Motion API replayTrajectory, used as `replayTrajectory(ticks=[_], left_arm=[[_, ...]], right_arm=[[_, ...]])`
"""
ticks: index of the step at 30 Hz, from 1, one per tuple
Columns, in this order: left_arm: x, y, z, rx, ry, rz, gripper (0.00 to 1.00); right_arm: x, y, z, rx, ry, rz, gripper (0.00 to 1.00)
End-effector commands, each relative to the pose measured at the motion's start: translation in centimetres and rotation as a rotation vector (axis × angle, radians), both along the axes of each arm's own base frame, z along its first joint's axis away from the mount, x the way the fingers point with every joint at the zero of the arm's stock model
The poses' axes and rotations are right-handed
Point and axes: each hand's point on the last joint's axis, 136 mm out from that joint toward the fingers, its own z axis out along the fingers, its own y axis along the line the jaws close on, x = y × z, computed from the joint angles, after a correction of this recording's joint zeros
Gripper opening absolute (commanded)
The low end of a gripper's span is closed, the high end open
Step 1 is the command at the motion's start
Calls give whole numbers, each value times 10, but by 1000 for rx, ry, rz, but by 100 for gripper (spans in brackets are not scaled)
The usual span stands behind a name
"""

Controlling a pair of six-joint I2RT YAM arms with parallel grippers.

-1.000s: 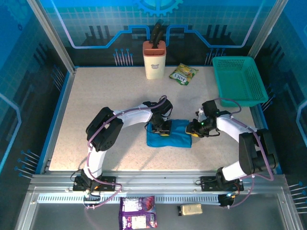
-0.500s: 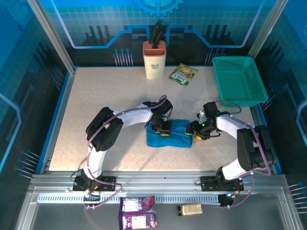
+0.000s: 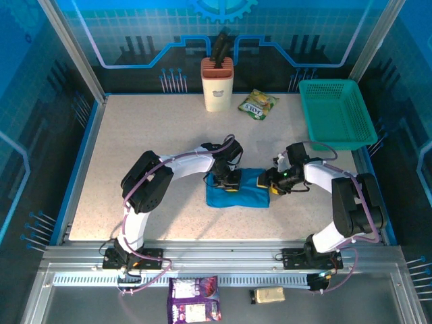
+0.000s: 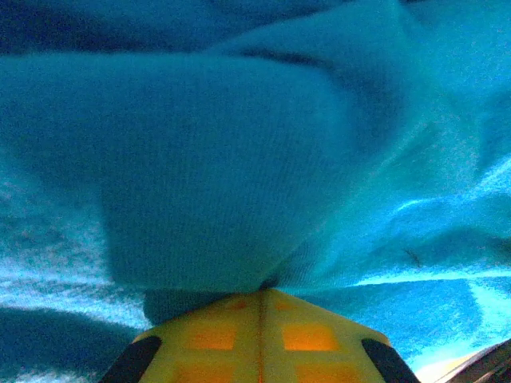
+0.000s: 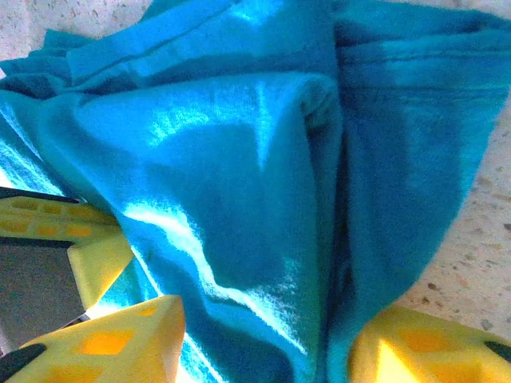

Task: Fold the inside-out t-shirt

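Observation:
The inside-out t-shirt [image 3: 246, 196] lies as a small blue bundle in the middle of the table. My left gripper [image 3: 231, 183] rests on its upper left part. In the left wrist view the yellow fingers [image 4: 211, 335] are pressed together, and creases in the cloth [image 4: 239, 159] run into their tip, so the left gripper [image 4: 262, 294] is shut on the cloth. My right gripper [image 3: 272, 183] is at the shirt's right edge. In the right wrist view its fingers [image 5: 128, 343] stand apart with a thick fold of the shirt [image 5: 239, 183] between them, so the right gripper [image 5: 271, 351] is open.
A cream holder with dark handles [image 3: 217, 84] and a green snack packet [image 3: 258, 104] stand at the back. A teal mesh basket [image 3: 335, 111] is at the back right. A purple packet [image 3: 194, 299] and a small yellow item [image 3: 268, 294] lie below the front rail.
My right gripper has edged left onto the shirt's right edge, and its jaws stand wider than a second ago. The left arm and the shirt have stayed put.

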Motion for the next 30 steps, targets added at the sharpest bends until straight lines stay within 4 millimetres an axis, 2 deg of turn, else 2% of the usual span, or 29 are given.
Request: replayTrajectory(ticks=[1,7,9,12,16,19,21,24,27,30], left_arm=[[-8,-1,-2,14,44,-7,8],[-6,-2,3,8,30,-2,8],[-1,-3,15,-15,-12,13,10],[10,4,36,-14,-88,49,12],[21,29,43,44,-140,108,13],[24,49,33,120,-135,127,12],[27,57,28,146,-127,136,12],[31,61,31,136,-135,150,12],[36,63,38,121,-144,165,12],[38,66,44,106,-146,177,11]], right_arm=[[-3,1,-2,11,7,10,50],[-3,-5,-6,-26,10,-2,28],[-2,-7,-3,-43,13,-1,13],[-2,-13,4,-90,13,7,0],[-3,-22,16,-165,38,52,0],[1,-34,28,-250,36,78,0],[2,-44,36,-318,40,94,0],[7,-68,53,-466,47,116,0],[13,-97,80,-637,41,122,0],[16,-131,119,-838,47,107,0]])
